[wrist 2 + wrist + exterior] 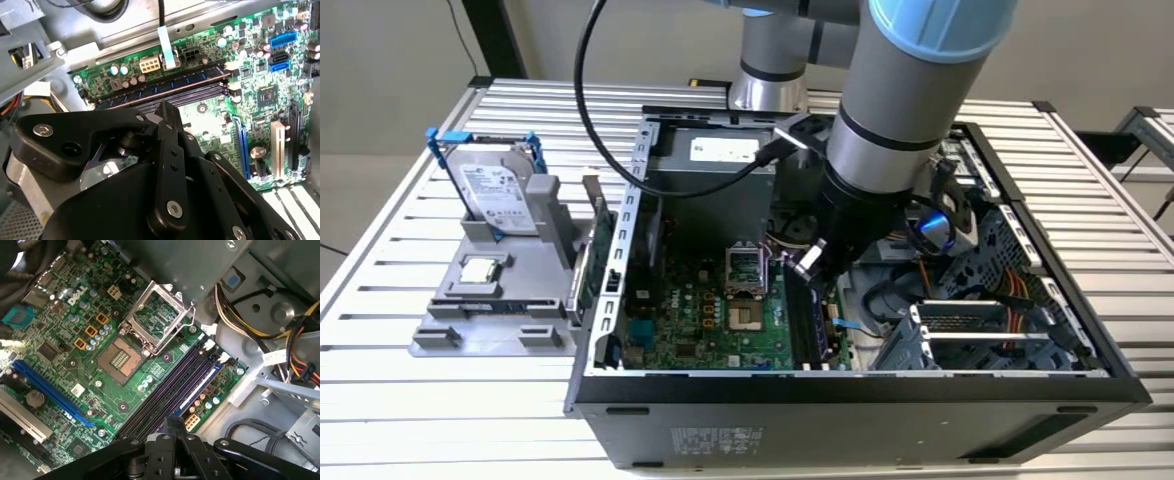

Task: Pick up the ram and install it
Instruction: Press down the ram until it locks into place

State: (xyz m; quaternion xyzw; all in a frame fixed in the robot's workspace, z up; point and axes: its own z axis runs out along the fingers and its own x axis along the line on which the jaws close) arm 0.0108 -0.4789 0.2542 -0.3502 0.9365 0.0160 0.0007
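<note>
Gripper (167, 112) fingers pinched together, holding nothing, right above the memory slots (165, 92); ram (584, 268) sits inside the case (854, 395).

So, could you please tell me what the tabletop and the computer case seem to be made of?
The tabletop looks like bare aluminium: pale, matte, ribbed slats. The computer case seems to be sheet metal, black-painted outside and dull grey inside with punched holes.
</note>
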